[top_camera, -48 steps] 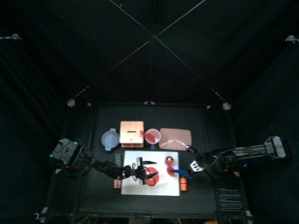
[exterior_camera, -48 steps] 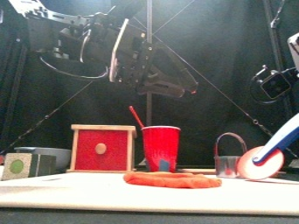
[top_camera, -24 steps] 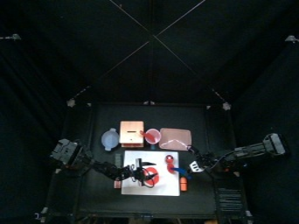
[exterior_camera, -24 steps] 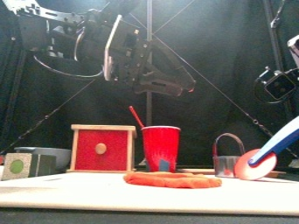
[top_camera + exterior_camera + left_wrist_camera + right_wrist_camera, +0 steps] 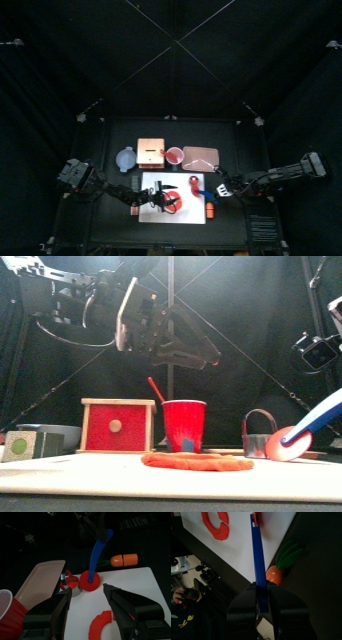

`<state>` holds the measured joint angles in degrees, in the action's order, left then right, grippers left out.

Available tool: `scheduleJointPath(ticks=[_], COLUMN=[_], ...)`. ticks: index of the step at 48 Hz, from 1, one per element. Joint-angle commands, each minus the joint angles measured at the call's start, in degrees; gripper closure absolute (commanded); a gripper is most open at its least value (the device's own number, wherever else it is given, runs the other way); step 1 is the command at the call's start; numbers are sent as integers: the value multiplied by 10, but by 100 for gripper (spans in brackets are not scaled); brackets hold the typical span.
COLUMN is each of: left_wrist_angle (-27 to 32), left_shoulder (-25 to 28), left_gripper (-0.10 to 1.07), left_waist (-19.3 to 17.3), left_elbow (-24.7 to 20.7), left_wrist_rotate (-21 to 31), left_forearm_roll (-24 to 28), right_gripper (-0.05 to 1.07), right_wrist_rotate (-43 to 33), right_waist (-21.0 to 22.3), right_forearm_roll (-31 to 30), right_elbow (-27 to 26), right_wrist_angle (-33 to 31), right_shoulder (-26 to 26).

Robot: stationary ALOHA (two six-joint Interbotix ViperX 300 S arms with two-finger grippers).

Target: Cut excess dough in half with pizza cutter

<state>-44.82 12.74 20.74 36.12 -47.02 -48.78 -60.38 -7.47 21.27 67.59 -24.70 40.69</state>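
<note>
Dough (image 5: 197, 461) lies lengthwise on white board, left of pizza cutter (image 5: 290, 442) clamped in right hand (image 5: 260, 601); left hand (image 5: 90, 604) spread.

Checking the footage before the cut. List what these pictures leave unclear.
- Pizza cutter wheel's contact with the white board: front view, the low angle makes it hard to judge.
- Dough ring's full shape: left wrist view, left pincer covers part.
- Cutter wheel: right wrist view, cropped by the picture edge; right pincer grips the blue handle.
- Everything in the top view: too small.
</note>
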Motion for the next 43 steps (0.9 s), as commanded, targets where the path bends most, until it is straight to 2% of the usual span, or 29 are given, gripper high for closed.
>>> scheduleJointPath(ticks=[1, 13, 17, 22, 31, 35, 38, 43], left_wrist_angle=[-6, -6, -6, -6, -5, -6, -6, -5], left_shoulder=[-11, -11, -11, -10, -11, -11, -10, -11], left_gripper=[10, 10, 10, 10, 10, 10, 10, 10], left_waist=[0, 0, 0, 0, 0, -1, -2, -2], left_elbow=[-6, -5, -5, -4, -3, -2, -1, 1], left_wrist_rotate=[1, 1, 1, 1, 1, 1, 1, 1], left_forearm_roll=[-1, -4, -4, -4, -4, -4, -4, -4], right_gripper=[61, 60, 57, 46, 16, 6, 2, 1], right_wrist_rotate=[0, 2, 2, 2, 0, -1, -1, -1], right_waist=[1, -2, -4, -11, -34, -46, -54, -69], right_forearm_roll=[2, 12, 9, 8, 11, 13, 13, 14], right_elbow=[-7, -5, -9, -13, -27, -37, -47, -62], right_wrist_angle=[4, 4, 5, 5, 19, 35, 52, 75], right_shoulder=[-4, -4, -4, -4, -14, -23, -33, -51])
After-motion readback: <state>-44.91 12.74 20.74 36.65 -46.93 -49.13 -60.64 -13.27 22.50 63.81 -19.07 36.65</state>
